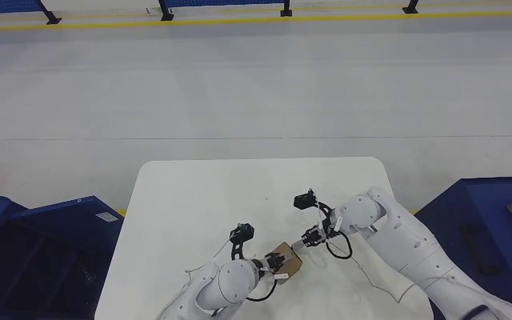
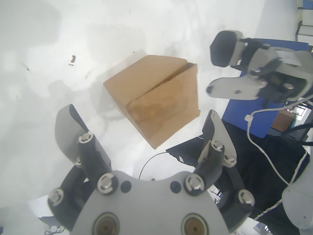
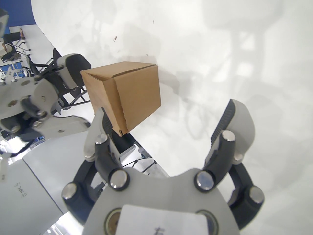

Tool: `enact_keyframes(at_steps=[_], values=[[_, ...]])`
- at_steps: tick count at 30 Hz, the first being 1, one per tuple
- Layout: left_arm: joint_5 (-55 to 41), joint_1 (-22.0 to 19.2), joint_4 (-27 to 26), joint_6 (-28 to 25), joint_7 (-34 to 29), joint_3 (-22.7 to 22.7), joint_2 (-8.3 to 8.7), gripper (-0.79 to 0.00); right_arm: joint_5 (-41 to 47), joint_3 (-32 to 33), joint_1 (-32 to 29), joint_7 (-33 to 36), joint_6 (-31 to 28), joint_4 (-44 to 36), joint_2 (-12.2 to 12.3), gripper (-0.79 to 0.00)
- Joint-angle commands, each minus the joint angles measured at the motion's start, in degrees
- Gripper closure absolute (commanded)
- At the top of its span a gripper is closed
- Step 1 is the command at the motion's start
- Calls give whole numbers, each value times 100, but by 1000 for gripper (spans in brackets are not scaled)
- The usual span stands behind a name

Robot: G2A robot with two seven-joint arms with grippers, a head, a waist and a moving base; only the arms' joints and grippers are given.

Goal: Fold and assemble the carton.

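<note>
From my station I see the carton sitting on the white table close to its near edge, between the two arms. It is folded up into a small box, about as wide as it is long, so I cannot pick out a long axis. It stands skew to the table's edges rather than square with them. In the left wrist view the face toward that camera carries the seam where two flaps meet, one flap dipped slightly inward. The left gripper hangs just beside the box with its fingers spread wide, clamped on nothing. The right gripper is spread wide too, on the opposite side of the box. One of its fingers sits right at the box's lower corner — whether it touches, I cannot tell.
</note>
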Motion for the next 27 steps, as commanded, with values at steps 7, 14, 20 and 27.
enact_keyframes(at_steps=[7, 14, 20, 27], values=[[127, 451, -503, -270, 73, -265, 121, -785, -221, -159, 46, 27, 127, -10, -57, -785], [163, 464, -474, -264, 83, -180, 122, -785, -571, -269, 73, -63, 354, -21, -96, -785], [141, 440, -430, -273, 111, -155, 118, -785, -704, -303, 58, -113, 423, -45, -118, -785], [102, 417, -380, -314, 163, -149, 114, -785, -774, -292, 54, -126, 517, -84, -137, -785]])
